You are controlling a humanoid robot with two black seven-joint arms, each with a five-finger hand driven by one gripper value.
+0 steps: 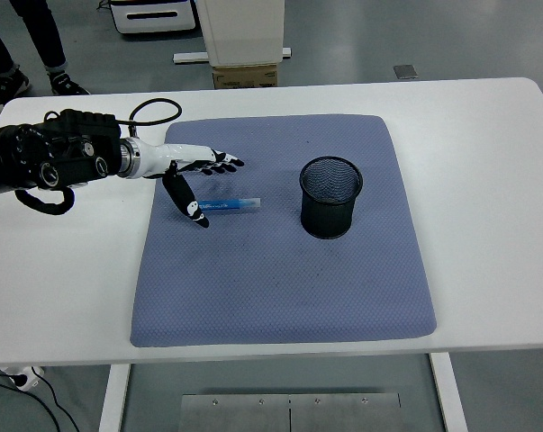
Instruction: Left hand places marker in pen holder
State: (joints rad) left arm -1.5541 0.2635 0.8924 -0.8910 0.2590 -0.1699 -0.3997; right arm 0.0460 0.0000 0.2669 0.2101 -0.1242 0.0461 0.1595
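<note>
A blue marker [229, 205] lies flat on the blue-grey mat [280, 270], left of a black mesh pen holder [331, 197] that stands upright near the mat's middle right. My left hand [197, 180] reaches in from the left and hovers at the marker's left end, palm turned sideways. Its fingers [221, 162] stretch out above the marker, and the thumb [186, 205] points down beside the marker's left tip. The hand is open and holds nothing. My right arm is out of view.
The mat covers the middle of the white table [487, 144]. A person's legs and shoes [32, 54] show at the top left beyond the table. A white cabinet base [244, 36] stands behind the table's far edge.
</note>
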